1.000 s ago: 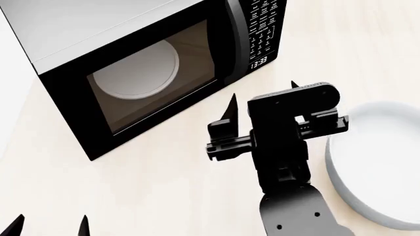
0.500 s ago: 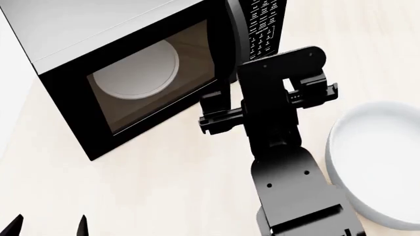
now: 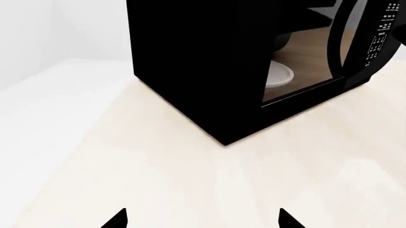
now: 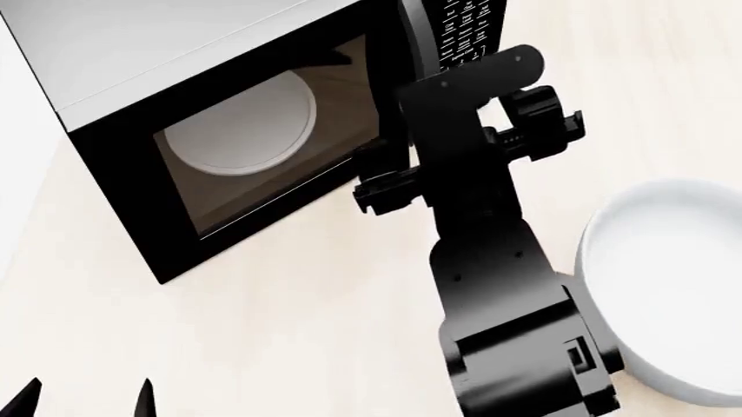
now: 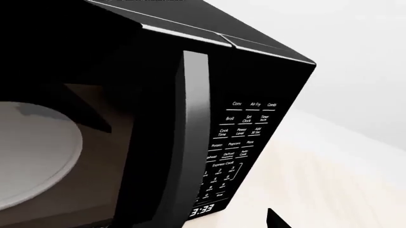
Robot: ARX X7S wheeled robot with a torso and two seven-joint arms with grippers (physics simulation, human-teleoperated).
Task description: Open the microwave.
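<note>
The microwave (image 4: 174, 52) is a black box with a grey top at the upper left of the head view. Its windowed door looks shut, and the white turntable (image 4: 243, 122) shows through the glass. My right gripper (image 4: 432, 109) is up against the door's handle side and hides the lower handle and the clock. In the right wrist view the vertical handle (image 5: 193, 133) fills the middle. My right gripper (image 5: 193, 222) is open, with one fingertip (image 5: 274, 219) showing beside the keypad (image 5: 241, 137) and the other lost against the dark door. My left gripper (image 3: 203, 221) hangs open over the table, well short of the microwave (image 3: 190, 71).
A large white bowl (image 4: 672, 278) sits on the light wooden table (image 4: 290, 330) at the right, beside my right forearm. The table's left edge (image 4: 17, 217) runs close to the microwave's left side.
My right arm has pushed forward and up from the open table to the microwave's handle, and it now covers the clock in the head view. The left gripper has stayed still.
</note>
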